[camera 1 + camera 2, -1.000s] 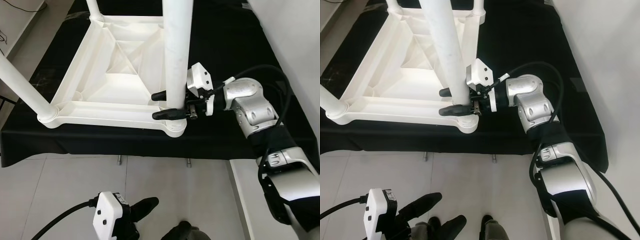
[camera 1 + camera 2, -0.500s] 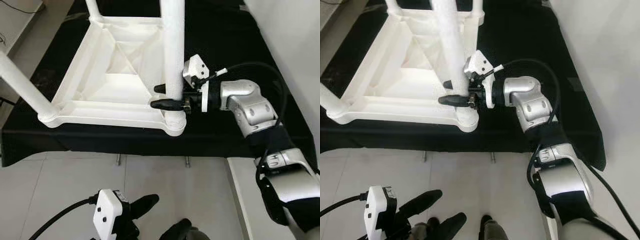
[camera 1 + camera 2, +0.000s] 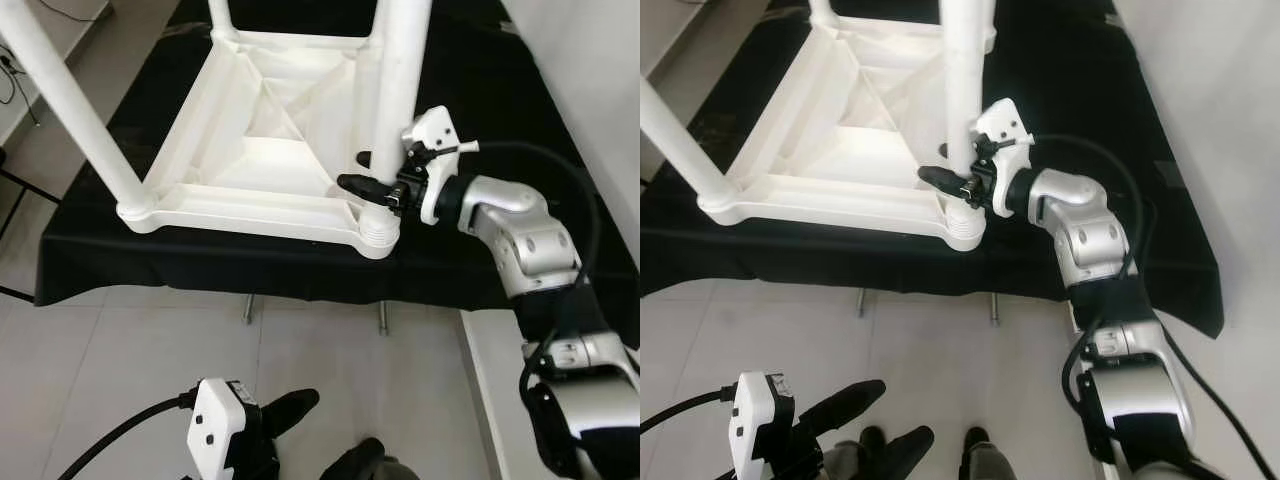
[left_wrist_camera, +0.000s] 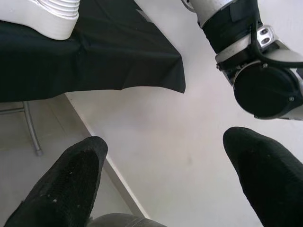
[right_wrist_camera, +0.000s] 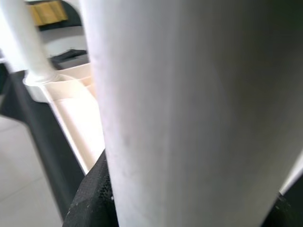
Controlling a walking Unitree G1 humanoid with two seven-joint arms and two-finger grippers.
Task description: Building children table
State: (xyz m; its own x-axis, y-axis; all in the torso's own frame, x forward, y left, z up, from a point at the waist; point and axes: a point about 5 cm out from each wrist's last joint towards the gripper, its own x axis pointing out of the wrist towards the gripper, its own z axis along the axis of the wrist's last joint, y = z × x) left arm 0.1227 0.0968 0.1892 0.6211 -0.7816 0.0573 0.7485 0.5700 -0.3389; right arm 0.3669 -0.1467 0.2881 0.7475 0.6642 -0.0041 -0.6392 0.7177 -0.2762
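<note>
One leg (image 3: 398,90) stands upright at center right of the frame, in the near corner socket of the upturned white table (image 3: 250,150). The right gripper (image 3: 372,178) clamps it just above the socket; the left gripper (image 3: 285,420) hangs open, close to my body.

I'm seeing a black cloth (image 3: 470,270) hanging over thin metal legs (image 3: 383,318) on pale floor tiles (image 3: 100,370) toward 6 o'clock.

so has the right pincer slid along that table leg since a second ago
Yes, slightly. The right pincer grips the white leg a little higher above its corner socket than before; earlier its lower finger sat nearly against the socket.
</note>
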